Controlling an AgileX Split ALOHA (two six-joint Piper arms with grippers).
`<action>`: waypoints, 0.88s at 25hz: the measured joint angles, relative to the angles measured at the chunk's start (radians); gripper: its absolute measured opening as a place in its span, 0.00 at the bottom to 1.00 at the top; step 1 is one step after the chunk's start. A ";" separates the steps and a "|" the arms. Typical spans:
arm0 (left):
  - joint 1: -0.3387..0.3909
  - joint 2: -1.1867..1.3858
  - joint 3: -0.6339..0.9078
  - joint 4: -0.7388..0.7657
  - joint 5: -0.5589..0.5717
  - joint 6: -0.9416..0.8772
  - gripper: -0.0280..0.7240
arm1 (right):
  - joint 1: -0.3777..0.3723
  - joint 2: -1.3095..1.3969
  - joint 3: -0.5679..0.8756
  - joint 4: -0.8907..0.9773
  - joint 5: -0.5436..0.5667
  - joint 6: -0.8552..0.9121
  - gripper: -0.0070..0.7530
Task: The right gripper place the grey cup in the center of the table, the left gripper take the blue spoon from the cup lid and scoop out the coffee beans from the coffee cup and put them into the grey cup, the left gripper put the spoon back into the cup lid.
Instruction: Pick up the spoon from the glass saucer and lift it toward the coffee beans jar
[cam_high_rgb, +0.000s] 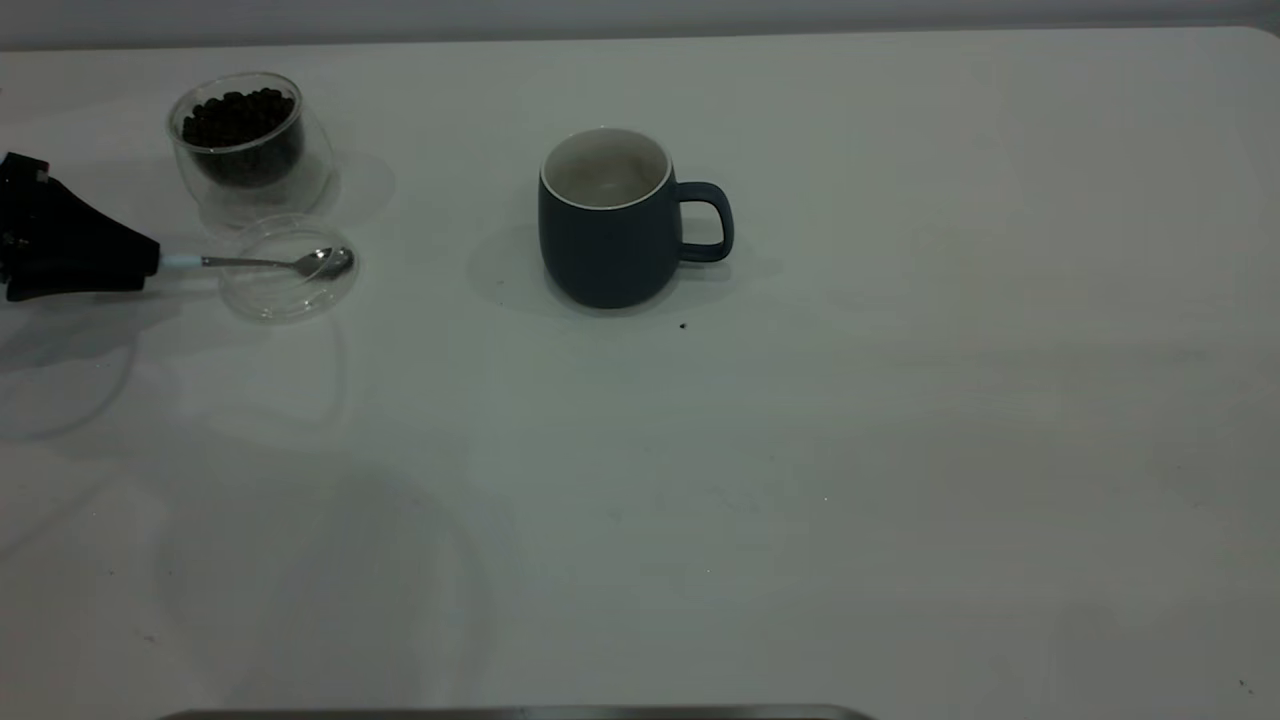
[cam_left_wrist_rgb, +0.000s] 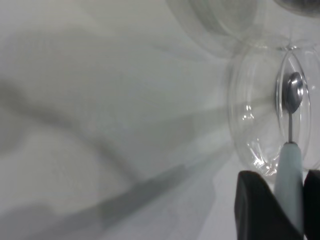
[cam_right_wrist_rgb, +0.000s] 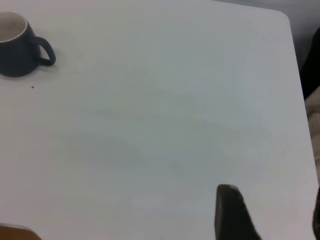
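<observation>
The grey cup (cam_high_rgb: 610, 235) stands upright near the middle of the table (cam_high_rgb: 900, 400), handle to the right, and also shows far off in the right wrist view (cam_right_wrist_rgb: 17, 50). The coffee cup (cam_high_rgb: 245, 150) with coffee beans (cam_high_rgb: 238, 115) stands at the far left. The cup lid (cam_high_rgb: 285, 290) lies just in front of it. The blue spoon (cam_high_rgb: 300, 263) rests with its bowl in the lid. My left gripper (cam_high_rgb: 155, 262) is closing on the spoon's pale blue handle (cam_left_wrist_rgb: 290, 170) at the lid's left rim (cam_left_wrist_rgb: 255, 125). My right gripper (cam_right_wrist_rgb: 272, 215) is open and empty over bare table, outside the exterior view.
A small dark speck (cam_high_rgb: 683, 325) lies just in front of the grey cup. A grey strip (cam_high_rgb: 520, 713) runs along the table's near edge. The right wrist view shows the table's rounded corner (cam_right_wrist_rgb: 285, 17) and bare tabletop round the right gripper.
</observation>
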 joint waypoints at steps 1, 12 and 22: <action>0.000 0.000 0.000 -0.001 0.010 0.000 0.34 | 0.000 0.000 0.000 0.000 0.000 0.000 0.48; 0.000 -0.037 -0.003 0.007 0.068 -0.015 0.22 | 0.000 0.000 0.000 0.000 0.000 0.000 0.48; 0.003 -0.140 -0.003 0.240 0.214 -0.201 0.22 | 0.000 0.000 0.000 0.000 0.000 -0.001 0.48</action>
